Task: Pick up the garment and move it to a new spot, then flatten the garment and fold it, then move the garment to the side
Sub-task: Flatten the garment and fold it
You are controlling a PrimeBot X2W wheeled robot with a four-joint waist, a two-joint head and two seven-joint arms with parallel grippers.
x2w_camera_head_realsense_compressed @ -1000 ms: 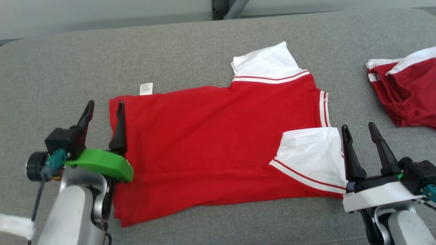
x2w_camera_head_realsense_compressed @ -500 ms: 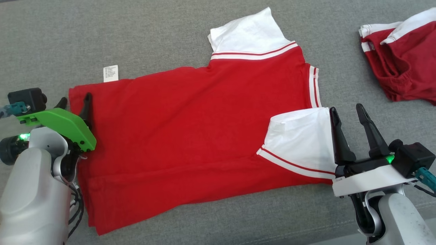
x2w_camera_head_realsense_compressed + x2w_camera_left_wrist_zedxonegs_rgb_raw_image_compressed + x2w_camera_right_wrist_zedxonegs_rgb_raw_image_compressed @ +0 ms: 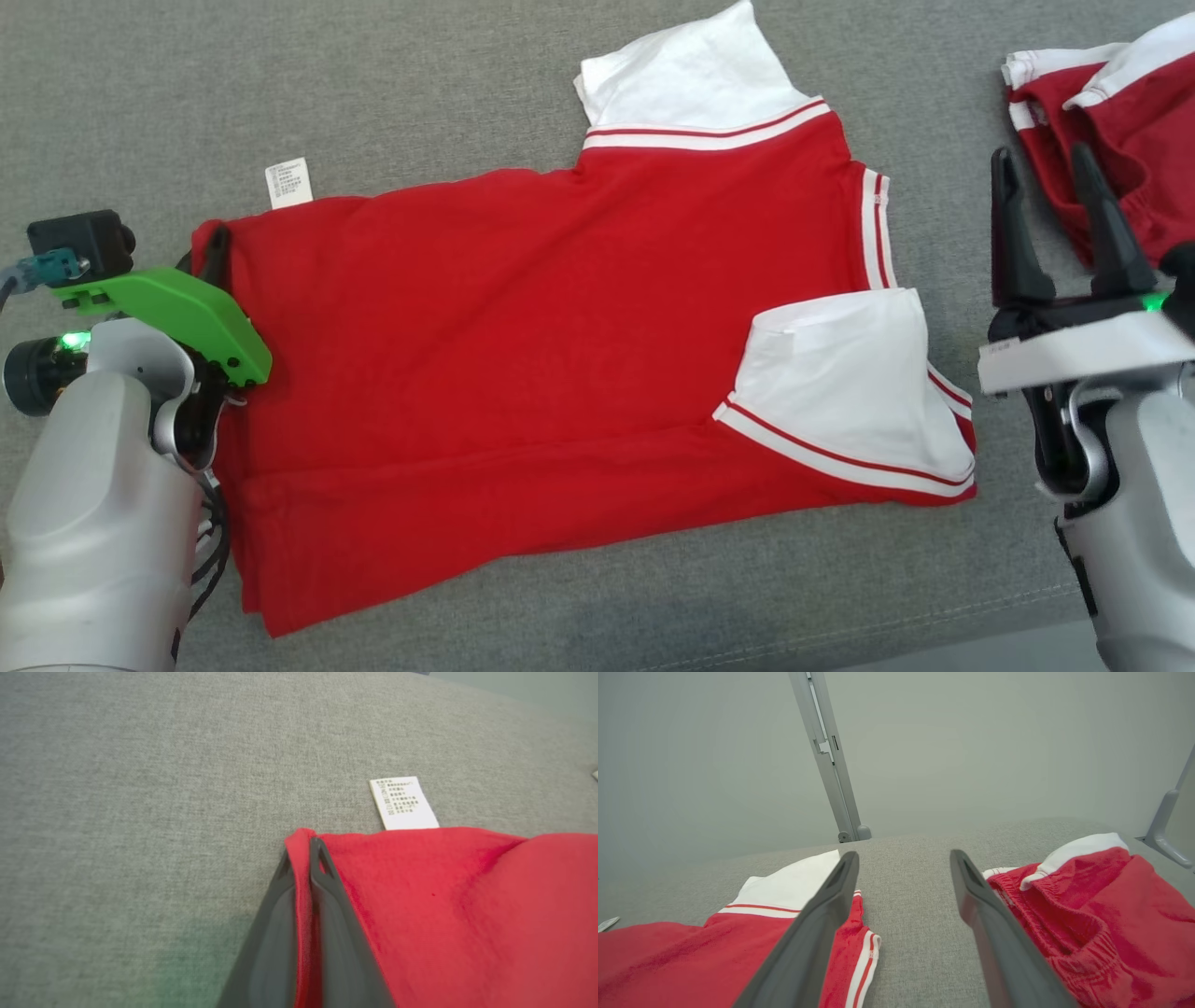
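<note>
Grey fabric tabletop [image 3: 420, 84], pale wall [image 3: 971, 742] and metal post [image 3: 829, 760] behind. Shirt [image 3: 523, 355] lies flat mid-tabletop, one white sleeve folded in. Left end effector [image 3: 302, 858] closed tight on the shirt's left hem corner, red cloth pinched between its fingers. Right end effector [image 3: 1041, 159] wide open, holding nothing, over tabletop between shirt and second garment [image 3: 1120, 121].

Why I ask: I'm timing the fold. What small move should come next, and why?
Probably bring the right gripper leftward onto the striped edge of the red shirt and close. The left gripper pinches the shirt's hem corner, while the right hangs open over bare grey cushion, gripping nothing; a fold likely needs both ends held.
</note>
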